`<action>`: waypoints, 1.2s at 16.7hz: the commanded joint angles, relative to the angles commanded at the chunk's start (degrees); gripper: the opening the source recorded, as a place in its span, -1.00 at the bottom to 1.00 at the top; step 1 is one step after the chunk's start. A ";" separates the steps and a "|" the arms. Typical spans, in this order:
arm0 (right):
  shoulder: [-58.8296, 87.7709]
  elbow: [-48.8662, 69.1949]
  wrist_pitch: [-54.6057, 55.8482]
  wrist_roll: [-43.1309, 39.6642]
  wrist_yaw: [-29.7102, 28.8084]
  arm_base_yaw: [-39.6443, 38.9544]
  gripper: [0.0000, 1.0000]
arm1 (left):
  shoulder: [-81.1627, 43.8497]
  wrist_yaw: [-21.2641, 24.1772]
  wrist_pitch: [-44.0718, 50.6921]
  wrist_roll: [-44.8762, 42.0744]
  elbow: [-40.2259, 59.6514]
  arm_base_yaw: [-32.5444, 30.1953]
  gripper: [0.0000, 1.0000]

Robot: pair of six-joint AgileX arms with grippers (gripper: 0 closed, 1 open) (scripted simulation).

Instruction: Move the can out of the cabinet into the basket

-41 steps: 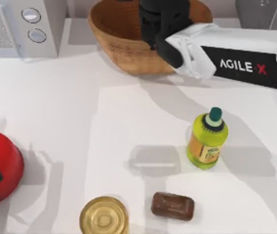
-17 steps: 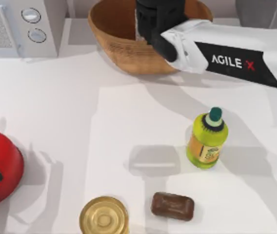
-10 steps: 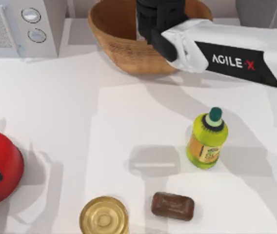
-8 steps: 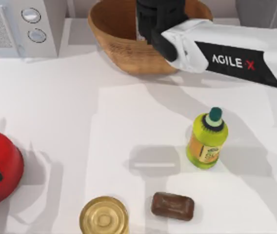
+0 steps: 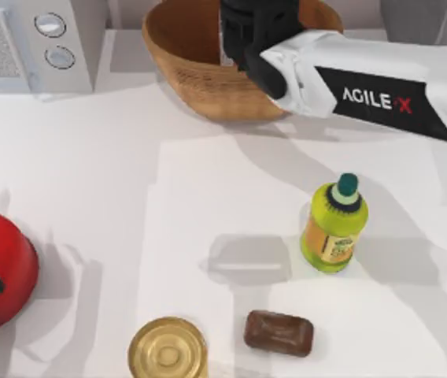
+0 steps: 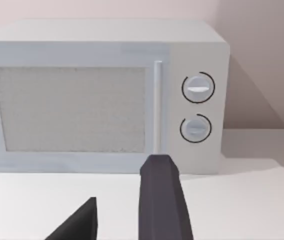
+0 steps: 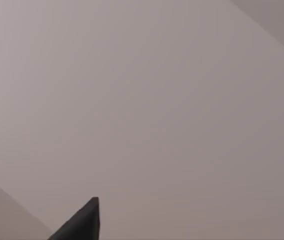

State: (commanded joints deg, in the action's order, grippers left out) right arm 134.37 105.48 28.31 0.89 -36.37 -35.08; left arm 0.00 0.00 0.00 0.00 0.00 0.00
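The wicker basket (image 5: 196, 75) stands at the back of the table, in the middle. My right arm reaches in from the right, and its black right gripper (image 5: 249, 31) hangs over the inside of the basket. In the right wrist view one dark fingertip (image 7: 84, 220) shows against a plain wall, with nothing held beside it. The can is hidden. A corner of the grey cabinet (image 5: 416, 20) shows at the back right. My left gripper (image 6: 119, 210) is parked at the far left, open and empty, facing the microwave.
A white microwave (image 5: 38, 43) with two knobs stands at the back left. A green bottle (image 5: 334, 224) stands right of centre. A gold tin (image 5: 168, 350) and a brown block (image 5: 278, 332) lie near the front edge. A red object (image 5: 3, 276) sits under my left arm.
My right arm has shifted a little to the left and toward the back over the basket, then held still. Nothing on the table has moved.
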 joint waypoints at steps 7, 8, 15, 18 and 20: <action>0.00 0.00 0.00 0.00 0.00 0.00 1.00 | 0.00 0.00 0.00 0.00 0.00 0.00 1.00; 0.00 0.00 0.00 0.00 0.00 0.00 1.00 | 0.00 0.00 0.00 0.00 0.00 0.00 1.00; 0.01 -0.01 0.00 0.00 0.00 -0.14 1.00 | 0.00 0.00 0.00 0.00 0.00 0.00 1.00; -3.52 -3.38 -0.33 0.11 2.03 1.16 1.00 | 0.00 0.00 0.00 0.00 0.00 0.00 1.00; -8.91 -8.53 -1.01 0.24 4.89 2.90 1.00 | 0.00 0.00 0.00 0.00 0.00 0.00 1.00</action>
State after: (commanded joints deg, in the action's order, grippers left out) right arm 125.46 96.95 27.29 1.13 -31.48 -32.18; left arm 0.00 0.00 0.00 0.00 0.00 0.00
